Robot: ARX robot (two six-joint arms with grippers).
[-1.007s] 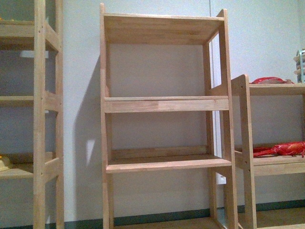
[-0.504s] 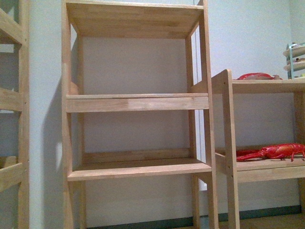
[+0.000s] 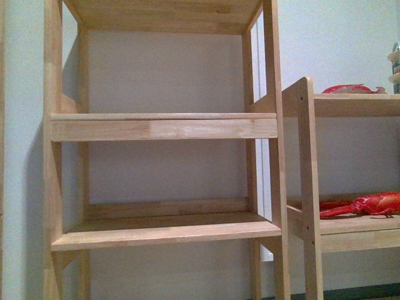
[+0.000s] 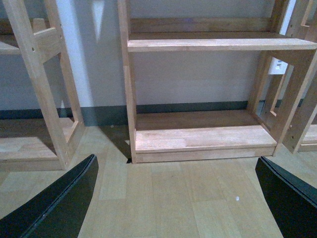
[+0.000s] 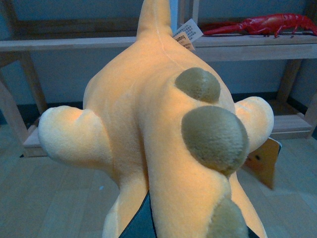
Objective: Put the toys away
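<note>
The orange-yellow plush animal [image 5: 148,129] fills the right wrist view, with olive-brown spots along its back and a white tag near its far end. My right gripper [image 5: 163,225] is shut on it; only a dark finger [image 5: 141,223] shows under the plush. It hangs above the wooden floor in front of a low shelf. My left gripper [image 4: 178,198] is open and empty, its black fingers [image 4: 54,203] wide apart above the floor, facing the bottom board of the wooden shelf unit [image 4: 203,139]. Neither arm shows in the front view.
The front view shows the tall wooden shelf unit [image 3: 162,128] with bare boards. A lower shelf unit [image 3: 306,187] stands to its right, holding a red lobster toy [image 3: 369,204] and another red item on top [image 3: 350,89]. The lobster also shows in the right wrist view [image 5: 262,24]. Another shelf frame [image 4: 44,74] stands at left in the left wrist view.
The front view has shifted: the shelf unit now looks larger and sits further left in frame, so the camera has come closer to it. The left shelf has left the view.
</note>
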